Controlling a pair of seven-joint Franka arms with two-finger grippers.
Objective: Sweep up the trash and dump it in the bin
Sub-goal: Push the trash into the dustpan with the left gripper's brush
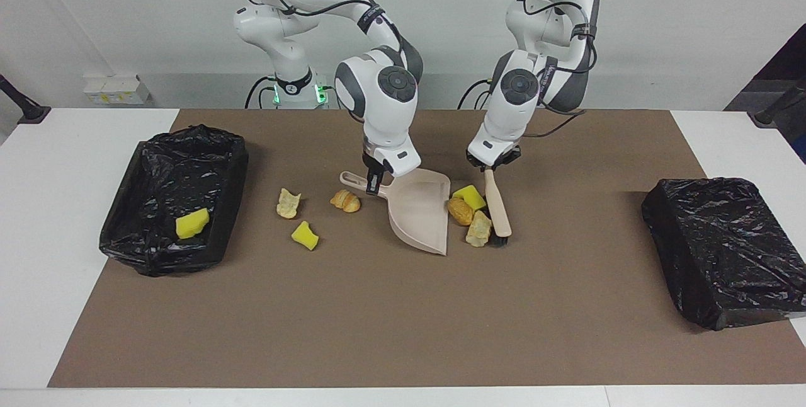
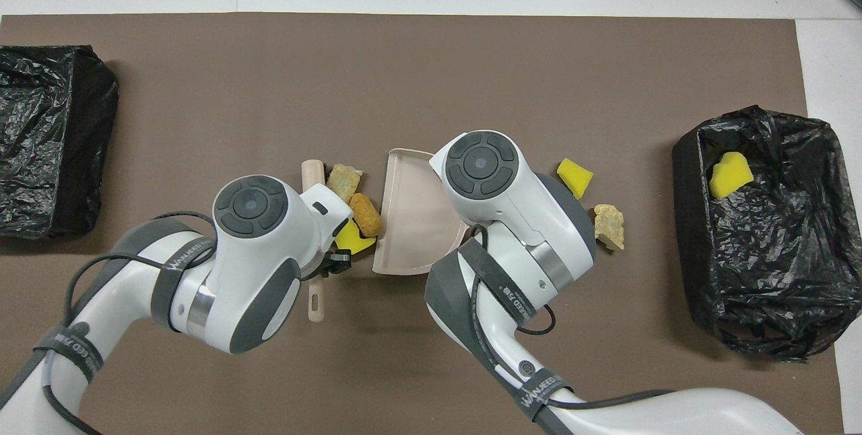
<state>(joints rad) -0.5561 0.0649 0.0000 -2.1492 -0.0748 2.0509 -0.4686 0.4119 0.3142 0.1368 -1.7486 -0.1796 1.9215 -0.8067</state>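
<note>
My right gripper [image 1: 376, 181] is shut on the handle of the beige dustpan [image 1: 419, 208], which rests on the mat with its open edge toward the left arm's end. My left gripper [image 1: 488, 166] is shut on the beige brush [image 1: 498, 208], its bristles down on the mat. Between brush and pan lie three pieces of trash: a yellow sponge chunk [image 1: 469, 195], an orange bread lump [image 1: 459, 210] and a tan lump [image 1: 478, 229], all against the pan's mouth. From overhead, these show as the tan lump [image 2: 343, 179], orange lump [image 2: 367, 214] and yellow chunk [image 2: 351, 238] beside the dustpan [image 2: 411, 219].
More trash lies on the pan's other flank, toward the right arm's end: a croissant-like lump [image 1: 346, 200], a tan piece [image 1: 288, 203] and a yellow chunk [image 1: 305, 235]. The black-lined bin [image 1: 157, 256] there holds a yellow sponge [image 1: 192, 223]. A black-wrapped box [image 1: 724, 249] sits at the left arm's end.
</note>
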